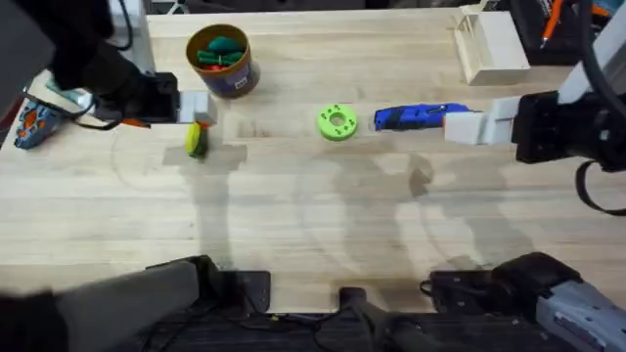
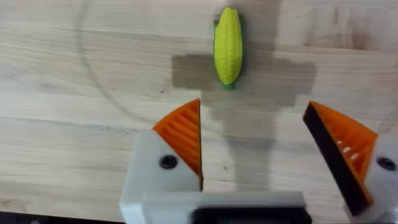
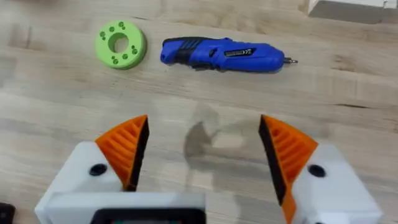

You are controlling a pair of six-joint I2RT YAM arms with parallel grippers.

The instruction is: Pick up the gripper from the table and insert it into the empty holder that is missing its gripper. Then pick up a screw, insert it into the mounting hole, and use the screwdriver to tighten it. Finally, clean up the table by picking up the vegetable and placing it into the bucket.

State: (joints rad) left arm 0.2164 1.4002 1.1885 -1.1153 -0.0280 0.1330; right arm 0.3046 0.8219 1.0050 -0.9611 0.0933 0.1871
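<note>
Three views are showing the closing, clean-up stage of the task. Overhead: the left gripper (image 1: pixel 199 108) is hanging just above the vegetable (image 1: pixel 197 140), which is lying on the table (image 1: pixel 293 215) a little in front of the bucket (image 1: pixel 223 60); the bucket is already holding other green and orange toy pieces, while the vegetable is not yet inside it. The right gripper (image 1: pixel 460 125) is hovering at the bit end of the screwdriver (image 1: pixel 419 116), which is lying flat beside a green disc (image 1: pixel 336 121); judging from this, the screwdriving is probably finished and only the vegetable is remaining. Left wrist: the left pincer's orange ribbed pads (image 2: pixel 183 134) are standing wide apart and gripping nothing; the vegetable (image 2: pixel 227 45) is lying lengthwise ahead of the gap, near but untouched, so a descent and advance are likely being called for. Right wrist: the right pincer's pads (image 3: pixel 127 148) are likewise spread wide and empty, with the screwdriver (image 3: pixel 221 54) and green disc (image 3: pixel 120 44) lying well ahead, apart from the fingers.
</note>
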